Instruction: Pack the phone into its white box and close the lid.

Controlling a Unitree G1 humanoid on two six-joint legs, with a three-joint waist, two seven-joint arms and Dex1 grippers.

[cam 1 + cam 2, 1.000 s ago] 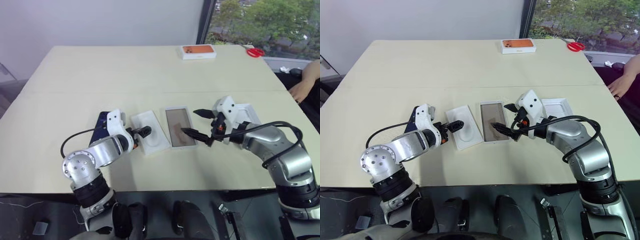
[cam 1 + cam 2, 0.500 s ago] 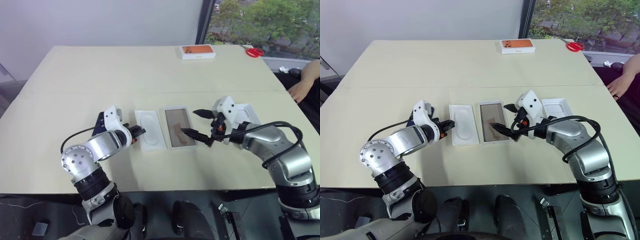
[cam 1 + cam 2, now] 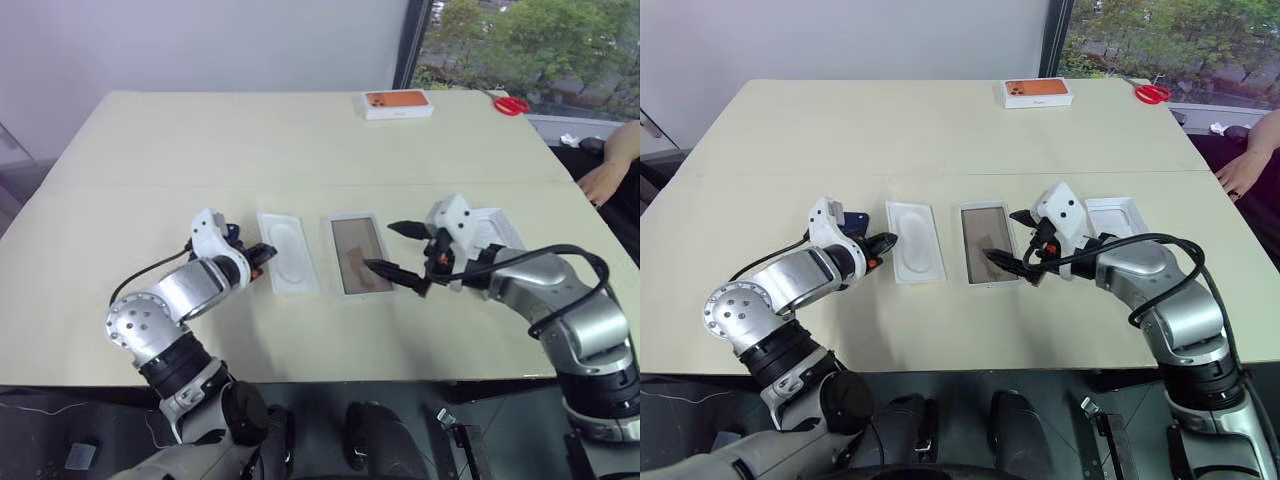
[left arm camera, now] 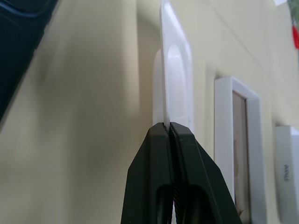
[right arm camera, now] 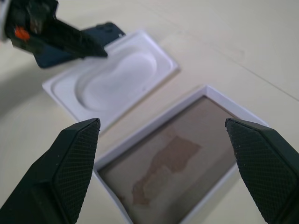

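Your left tool (image 3: 262, 252) is pinched shut on the rim of the thin moulded insert (image 3: 287, 252) — light and flexy. Your right tool (image 3: 398, 252) hangs spread over the white box (image 3: 358, 254), mid-frame on the worktop (image 3: 300, 140). The phone (image 3: 853, 220) — slick, glossy — lies behind the left tool; take it by its long edges.

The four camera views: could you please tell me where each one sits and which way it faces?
Left eye and right eye views: on the head, looking forward and down over the table; both arms show.
Left wrist view: along the left gripper, shut on the white insert tray.
Right wrist view: between the open right gripper fingers, onto the white box.
Shared: tray and box appear in every view.
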